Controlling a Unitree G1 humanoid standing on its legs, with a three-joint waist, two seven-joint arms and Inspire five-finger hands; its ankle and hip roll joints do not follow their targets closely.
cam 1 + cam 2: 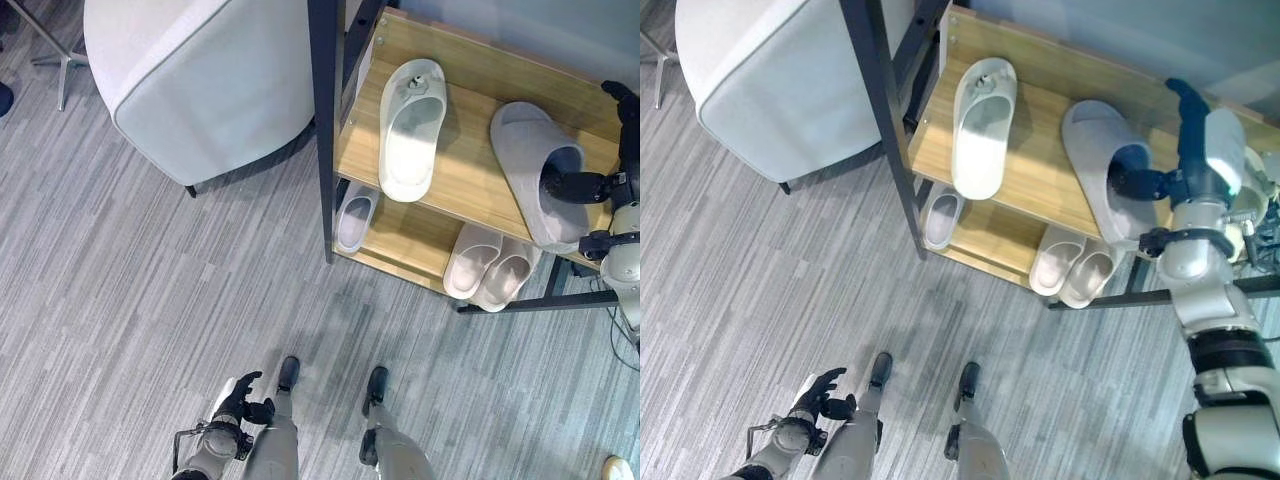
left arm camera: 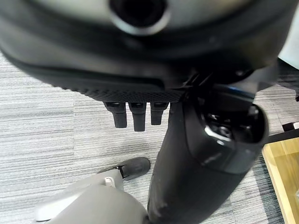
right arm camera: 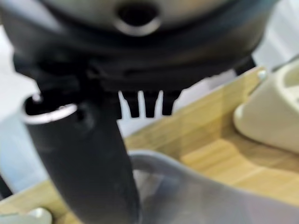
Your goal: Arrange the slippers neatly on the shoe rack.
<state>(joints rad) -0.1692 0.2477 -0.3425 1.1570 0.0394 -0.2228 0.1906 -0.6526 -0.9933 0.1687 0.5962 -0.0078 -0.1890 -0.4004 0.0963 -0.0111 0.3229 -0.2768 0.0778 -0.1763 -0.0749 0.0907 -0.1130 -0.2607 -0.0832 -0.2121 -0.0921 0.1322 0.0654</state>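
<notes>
left hand [image 1: 243,403] low (idle) | right hand [image 1: 1150,183] in grey slipper [image 1: 530,160] | no legible print

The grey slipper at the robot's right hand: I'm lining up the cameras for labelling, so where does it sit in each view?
Left eye view: grey slipper near the middle of the shoe rack's top shelf, right hand at its opening.
Right eye view: same shelf, right of centre.
Right wrist view: its grey upper fills the lower part, past the thumb.
Left wrist view: floor and a rack corner.
Shared landmark: the white slipper beside it.
</notes>
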